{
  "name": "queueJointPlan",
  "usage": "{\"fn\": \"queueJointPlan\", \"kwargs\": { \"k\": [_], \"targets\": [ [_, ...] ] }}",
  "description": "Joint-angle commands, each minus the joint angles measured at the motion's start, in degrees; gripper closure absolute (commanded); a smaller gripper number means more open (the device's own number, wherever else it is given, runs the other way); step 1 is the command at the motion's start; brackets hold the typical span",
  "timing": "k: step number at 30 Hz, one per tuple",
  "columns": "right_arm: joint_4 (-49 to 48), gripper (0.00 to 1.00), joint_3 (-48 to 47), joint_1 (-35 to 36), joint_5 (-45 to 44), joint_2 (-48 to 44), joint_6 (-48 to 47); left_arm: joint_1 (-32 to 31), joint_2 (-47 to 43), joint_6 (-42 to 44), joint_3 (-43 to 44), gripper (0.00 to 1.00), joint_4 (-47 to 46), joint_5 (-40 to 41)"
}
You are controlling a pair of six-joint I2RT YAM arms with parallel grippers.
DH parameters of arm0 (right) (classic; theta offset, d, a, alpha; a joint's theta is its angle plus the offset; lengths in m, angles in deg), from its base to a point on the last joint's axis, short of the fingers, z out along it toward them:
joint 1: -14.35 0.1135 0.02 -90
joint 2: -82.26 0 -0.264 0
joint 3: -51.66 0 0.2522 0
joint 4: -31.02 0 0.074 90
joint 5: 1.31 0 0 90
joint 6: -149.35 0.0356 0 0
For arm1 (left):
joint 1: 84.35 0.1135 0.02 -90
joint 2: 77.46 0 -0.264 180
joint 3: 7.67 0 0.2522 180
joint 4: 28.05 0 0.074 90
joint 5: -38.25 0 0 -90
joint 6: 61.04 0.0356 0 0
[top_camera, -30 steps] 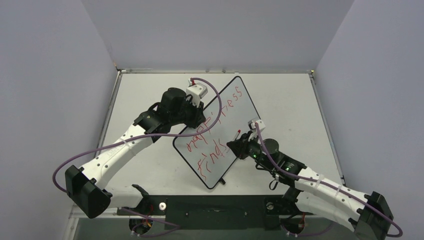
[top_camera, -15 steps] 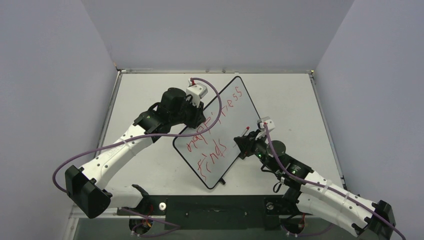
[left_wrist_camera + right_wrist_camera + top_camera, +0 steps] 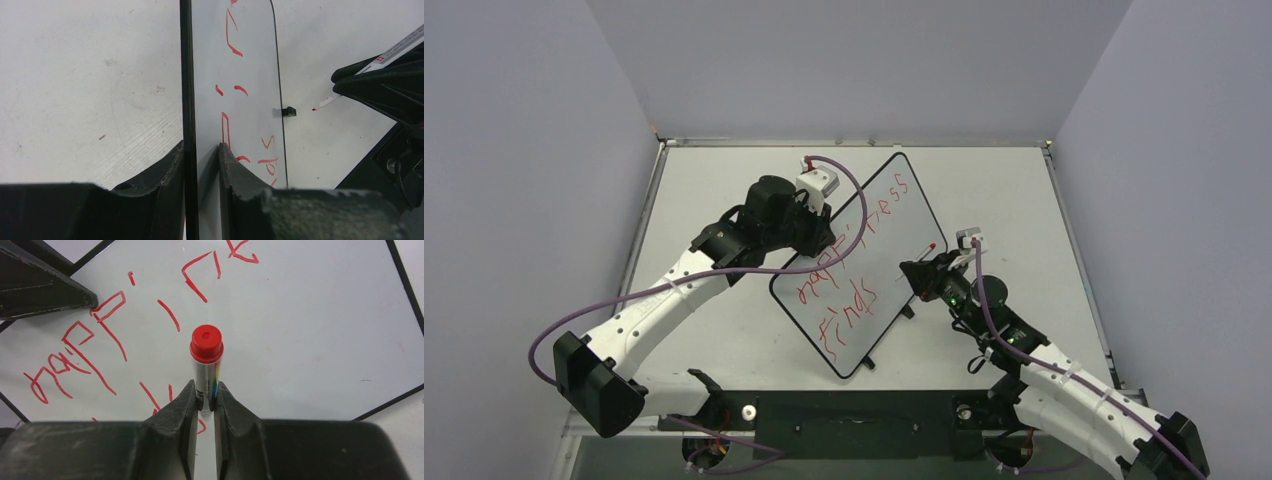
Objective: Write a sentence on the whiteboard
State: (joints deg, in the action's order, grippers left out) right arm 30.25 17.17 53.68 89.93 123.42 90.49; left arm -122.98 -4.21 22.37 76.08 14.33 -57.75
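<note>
1. Whiteboard (image 3: 914, 235) sits mid-frame in the top view, turned at a slant, red sentence (image 3: 849, 305) across it.
2. It looks stiff, light and slippery, so the thin black rim is the best place to hold.
3. The left gripper (image 3: 201, 145) pinches that rim.
4. The right gripper (image 3: 205, 385) squeezes the marker (image 3: 206, 347), near the whiteboard's right edge.

Robotics lab test cell. Matte white tabletop (image 3: 1004, 200) w/ metal edge strip (image 3: 646, 215), boxed in on 3 sides by plain pale-grey wall panels (image 3: 524, 150). Two white-and-black robot arms, L (image 3: 664, 295) & R (image 3: 1064, 385), bolted to black base plate (image 3: 854, 412) at near edge. Purple cables (image 3: 534, 355) loop off each arm; green status LEDs (image 3: 940, 297) lit on R arm. Flat even lighting, bare surfaces, looks like a purpose-built enclosure
</note>
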Motion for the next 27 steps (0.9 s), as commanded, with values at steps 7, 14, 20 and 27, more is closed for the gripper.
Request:
{"fn": "queueJointPlan", "kwargs": {
  "k": [7,14,20,27],
  "targets": [
    [-8.6,1.00,1.5,-1.7,5.8,1.6,2.3,0.1,-1.9,4.8,0.1,1.00,-1.2,3.0],
    [-13.1,1.00,1.6,-3.3,8.5,4.6,4.3,0.0,-2.0,4.7,0.1,1.00,-1.2,3.0],
    [-15.4,1.00,1.0,-3.6,9.4,7.4,5.0,0.1,-2.1,4.7,0.2,1.00,-1.2,2.9],
    [-18.3,1.00,0.7,-3.6,10.2,10.8,5.5,0.0,-2.2,4.7,0.1,1.00,-1.1,3.0]
  ]
}}
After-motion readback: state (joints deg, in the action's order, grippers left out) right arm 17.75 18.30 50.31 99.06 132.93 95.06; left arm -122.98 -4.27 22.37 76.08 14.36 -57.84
